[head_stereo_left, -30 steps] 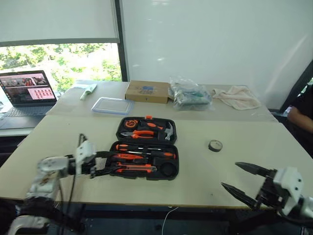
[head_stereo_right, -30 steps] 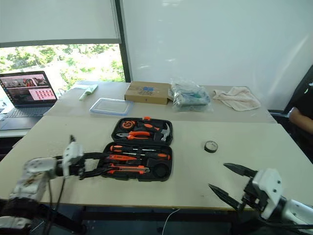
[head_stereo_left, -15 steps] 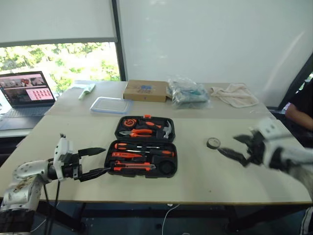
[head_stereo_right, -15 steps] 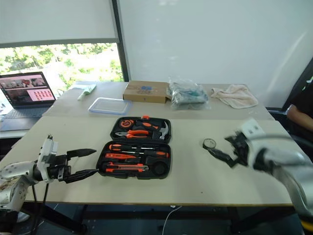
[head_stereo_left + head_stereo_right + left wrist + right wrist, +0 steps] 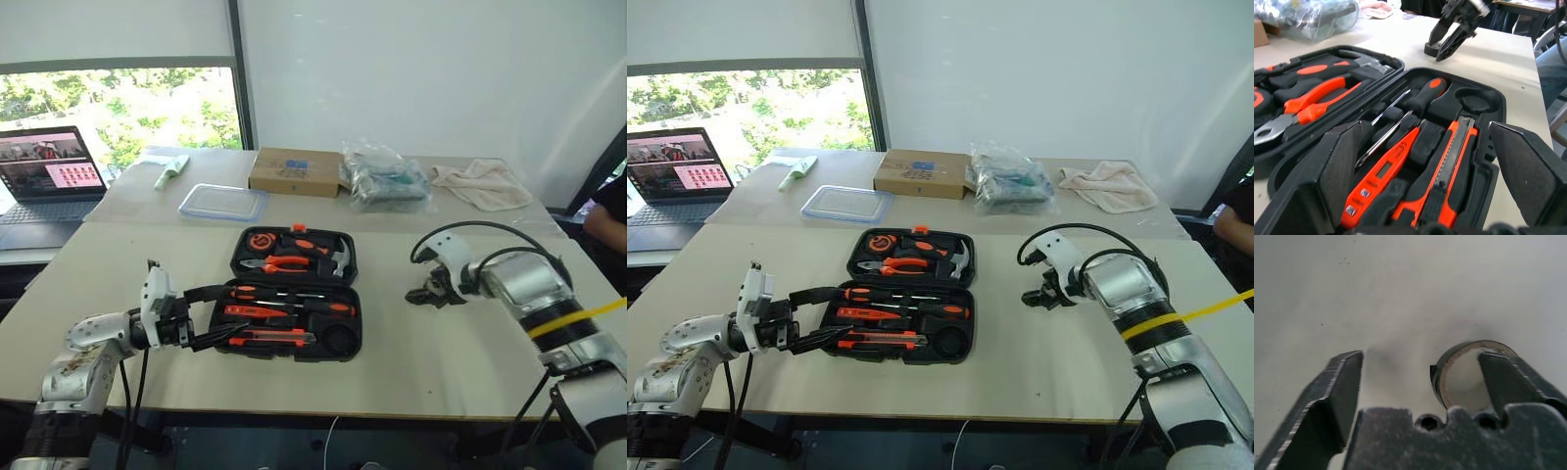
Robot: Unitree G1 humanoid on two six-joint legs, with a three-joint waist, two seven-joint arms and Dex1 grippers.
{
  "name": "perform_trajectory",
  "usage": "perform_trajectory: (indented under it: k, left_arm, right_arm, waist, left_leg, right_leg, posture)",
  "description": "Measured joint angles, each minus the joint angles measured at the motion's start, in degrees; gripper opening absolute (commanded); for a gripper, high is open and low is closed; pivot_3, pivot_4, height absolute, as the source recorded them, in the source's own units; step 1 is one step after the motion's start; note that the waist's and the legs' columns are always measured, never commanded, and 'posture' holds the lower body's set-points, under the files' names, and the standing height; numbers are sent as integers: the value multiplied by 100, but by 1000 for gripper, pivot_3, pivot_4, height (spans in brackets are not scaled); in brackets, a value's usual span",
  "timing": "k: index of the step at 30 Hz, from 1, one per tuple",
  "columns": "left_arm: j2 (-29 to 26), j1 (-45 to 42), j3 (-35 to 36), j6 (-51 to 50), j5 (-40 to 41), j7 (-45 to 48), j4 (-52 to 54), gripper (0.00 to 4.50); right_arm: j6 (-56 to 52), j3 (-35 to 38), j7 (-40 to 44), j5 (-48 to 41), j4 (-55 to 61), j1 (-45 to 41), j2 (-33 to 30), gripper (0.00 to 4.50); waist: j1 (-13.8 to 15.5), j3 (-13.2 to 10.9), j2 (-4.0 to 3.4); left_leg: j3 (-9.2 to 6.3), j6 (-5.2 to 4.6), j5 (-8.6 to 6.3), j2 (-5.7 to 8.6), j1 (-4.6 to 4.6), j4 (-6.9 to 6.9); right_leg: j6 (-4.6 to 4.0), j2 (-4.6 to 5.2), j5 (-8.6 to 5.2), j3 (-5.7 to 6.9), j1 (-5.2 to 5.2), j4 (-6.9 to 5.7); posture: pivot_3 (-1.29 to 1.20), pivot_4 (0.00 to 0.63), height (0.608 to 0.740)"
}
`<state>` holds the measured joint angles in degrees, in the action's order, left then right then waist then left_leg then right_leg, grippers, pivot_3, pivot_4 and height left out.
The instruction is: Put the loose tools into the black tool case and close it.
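Right gripper [image 5: 1420, 382] jaws spread, one finger [image 5: 1513, 377] seemingly inside the ring of the small black tape roll [image 5: 1459, 374], the other outside; roll flat on the desk [image 5: 411, 362], well right of the black tool case [image 5: 294, 292]. Left gripper [image 5: 208, 315] jaws wide, nothing between them, just beside the case's near left corner. Case open, holding two long screwdrivers [image 5: 1415, 105], an orange voltage tester and a utility knife [image 5: 1447, 169]. Beyond the case, a cardboard box [image 5: 294, 171] and a clear container [image 5: 222, 202].
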<state>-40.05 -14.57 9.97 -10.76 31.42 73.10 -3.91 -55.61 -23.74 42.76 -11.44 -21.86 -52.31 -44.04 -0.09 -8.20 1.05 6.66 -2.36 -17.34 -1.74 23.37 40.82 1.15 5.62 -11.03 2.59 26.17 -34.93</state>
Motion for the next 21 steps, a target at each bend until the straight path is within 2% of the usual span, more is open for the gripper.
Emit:
perform_trajectory:
  k: [1, 8, 9, 14, 18, 21]
  left_arm:
    - [0, 6, 0, -1, 0, -3, 15, 4500]
    - [-9, 86, 1, -9, 19, 60, 148, 4500]
    - [-9, 122, -5, -12, 23, 122, 200, 4500]
    - [-77, 189, -66, -13, 25, 410, 335, 4500]
    - [-109, 228, -191, 53, 6, 574, 335, 4500]
    - [-110, 290, -204, 79, -45, 587, 329, 4500]
  right_arm:
    - [53, -6, 73, 34, -90, -26, 11, 2778]
    - [400, 6, 565, 347, -411, -178, 89, 249]
    - [621, 27, 759, 338, -381, -168, 65, 48]
    - [1488, 121, 2113, 63, 766, -56, -272, 48]
    - [1072, 102, 2744, -439, 2359, -38, -121, 48]
    - [501, -273, 2851, -616, 3216, -24, 64, 48]
  waist:
    - [-1, 0, 0]
    - [-62, 0, 0]
    - [-66, 0, -1]
    - [-65, -1, -2]
    - [-76, 0, -2]
    - [-63, -1, -2]
  left_leg:
    - [0, 1, 0, 0, -1, 2]
    - [-1, 10, 6, -9, -11, 10]
    - [-1, 10, 6, -8, -12, 10]
    - [-3, 10, 6, -14, -12, 8]
    - [-4, 11, 7, -19, -17, 12]
    - [-5, 11, 6, -19, -16, 25]
  right_leg:
    - [0, 0, 0, 0, 0, -3]
    - [-4, -7, 3, -5, -4, -18]
    - [-4, -8, 3, -6, -3, -18]
    - [-4, -11, 3, -7, -3, -17]
    - [-9, -17, 5, -8, -3, -25]
    - [-11, -12, 7, -8, -4, -32]
  posture:
    - [0, 150, 740]
    - [0, 150, 740]
    - [0, 150, 740]
    - [0, 150, 740]
    - [0, 150, 740]
    - [0, 150, 740]
